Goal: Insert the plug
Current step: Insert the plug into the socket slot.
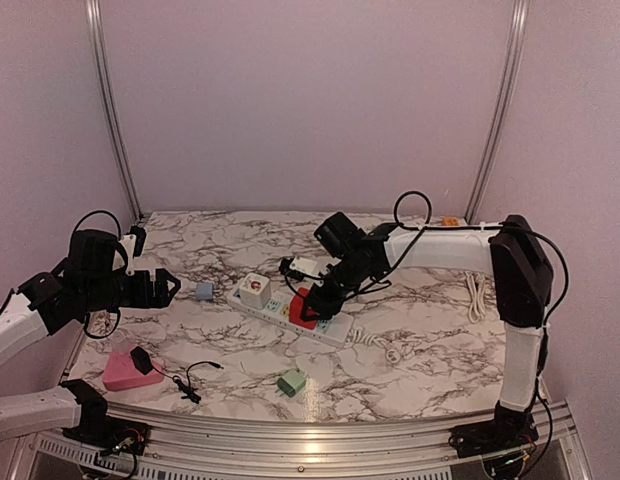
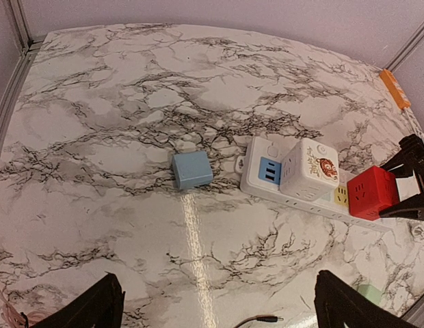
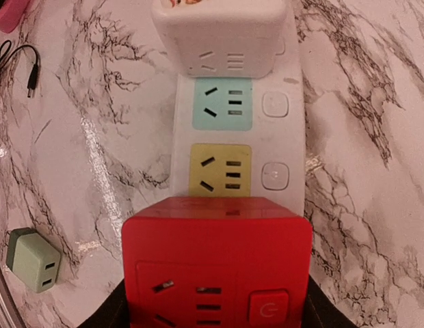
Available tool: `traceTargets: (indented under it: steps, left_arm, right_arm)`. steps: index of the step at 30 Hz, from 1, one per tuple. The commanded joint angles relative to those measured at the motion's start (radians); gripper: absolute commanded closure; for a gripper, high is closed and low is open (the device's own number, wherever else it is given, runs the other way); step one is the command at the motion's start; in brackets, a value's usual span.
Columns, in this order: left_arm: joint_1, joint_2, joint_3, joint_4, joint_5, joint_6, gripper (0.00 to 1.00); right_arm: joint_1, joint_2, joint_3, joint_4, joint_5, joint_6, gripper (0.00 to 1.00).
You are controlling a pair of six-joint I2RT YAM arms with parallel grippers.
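Gripping the red cube plug point(image 3: 217, 266) by its sides, the right gripper point(image 1: 312, 300) holds it over the power strip point(image 3: 279, 140), at the slot just beside the yellow socket point(image 3: 220, 169). Strip's long axis runs straight ahead of the gripper toward the white cube point(image 3: 222, 34), so the push is prob. straight down. Can't tell if the prongs are in. Left gripper point(image 1: 168, 285) hangs wide open, empty, well apart at the left of the tabletop point(image 1: 420, 340).

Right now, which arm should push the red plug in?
Right. The right gripper holds the red plug over the power strip, while the left gripper hangs open off to the side.
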Motion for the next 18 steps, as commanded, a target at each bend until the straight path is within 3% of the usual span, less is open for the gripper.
traceTargets:
  steps: [1,18]
  left_arm:
    - [0.007,-0.01,-0.01,-0.005,-0.009,0.007,0.01]
    - [0.007,-0.009,-0.009,-0.006,-0.007,0.007,0.01]
  right_arm:
    - [0.006,0.102,-0.018,-0.088,0.09,-0.02,1.0]
    - [0.009,0.214,0.015,-0.146,0.087,-0.028,1.0]
